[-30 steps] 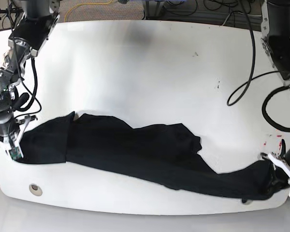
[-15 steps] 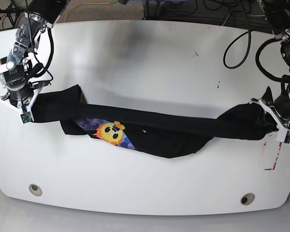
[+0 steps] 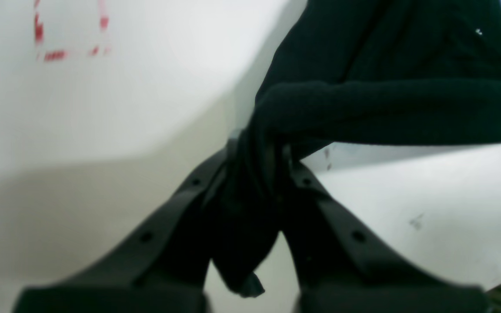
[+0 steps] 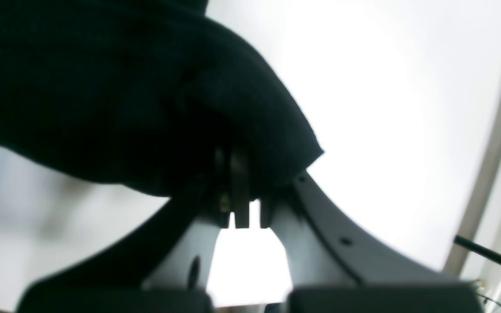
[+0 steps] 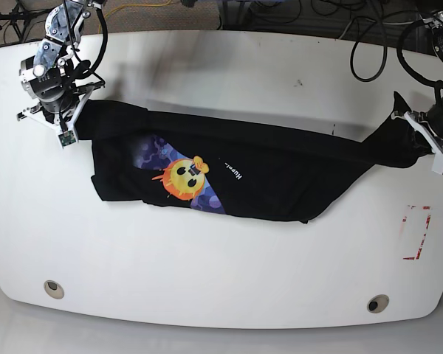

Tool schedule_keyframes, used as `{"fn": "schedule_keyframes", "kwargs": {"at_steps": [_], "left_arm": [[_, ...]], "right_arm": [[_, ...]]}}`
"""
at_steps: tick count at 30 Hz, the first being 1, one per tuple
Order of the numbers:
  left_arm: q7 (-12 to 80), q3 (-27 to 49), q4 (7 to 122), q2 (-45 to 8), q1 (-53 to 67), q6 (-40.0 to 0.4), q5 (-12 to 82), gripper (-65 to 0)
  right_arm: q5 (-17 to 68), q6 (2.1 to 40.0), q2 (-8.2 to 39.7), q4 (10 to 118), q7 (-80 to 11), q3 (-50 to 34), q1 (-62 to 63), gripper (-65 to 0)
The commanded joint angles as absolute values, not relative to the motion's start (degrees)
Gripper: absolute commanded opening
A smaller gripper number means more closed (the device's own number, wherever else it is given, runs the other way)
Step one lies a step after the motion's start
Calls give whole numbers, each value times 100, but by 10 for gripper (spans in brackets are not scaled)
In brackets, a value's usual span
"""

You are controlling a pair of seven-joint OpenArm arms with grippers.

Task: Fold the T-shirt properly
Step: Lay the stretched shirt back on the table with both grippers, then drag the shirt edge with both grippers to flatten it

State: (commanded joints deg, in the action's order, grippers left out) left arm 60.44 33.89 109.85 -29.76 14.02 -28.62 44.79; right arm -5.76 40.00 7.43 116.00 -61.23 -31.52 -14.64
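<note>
We hold the T-shirt point(image 5: 251, 173) stretched across the table point(image 5: 221, 280), left gripper point(image 5: 428, 140) clamped on cloth at 3 o'clock, right gripper point(image 5: 63, 118) at 10 o'clock; spreading nearly done, no fold yet made.

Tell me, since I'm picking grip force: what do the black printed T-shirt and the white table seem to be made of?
The black T-shirt with the emoji print looks like soft matte knit cloth: it sags and bunches between the grippers. The white table looks hard and smooth, likely laminate or painted board; its faint sheen leaves that open.
</note>
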Motion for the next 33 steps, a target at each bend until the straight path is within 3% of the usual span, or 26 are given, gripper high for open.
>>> {"fn": "schedule_keyframes", "kwargs": {"at_steps": [13,15,22,24,29,33], "left_arm": [[6044,3407,10800,-3292,1481,-2967,4479,-631],[6044,3407,10800,-3301,1481,-2967,4435,-631],[6044,3398,10800,-3301,1455,-3108,3574,-631],[6044,3398,10800,-3301,1455,-3327,3354,-631],[6044,3398,10800,-3292,1446,-3864,2835,-631],[6044,3398,10800,-3292,1437,-4000,2545,-632]], "right_arm": [[-558,4000,505,11424,-6123,-3125,-1877,-645],[-567,4000,444,11424,-6123,-3125,-1921,-618],[-523,4000,400,11451,-6123,-3178,-1974,-293],[-505,4000,382,11486,-6123,-3204,-1965,-241],[171,4000,207,11618,-6158,-3996,-1754,-236],[681,4000,207,11521,-6158,-4541,-1490,-235]]}}
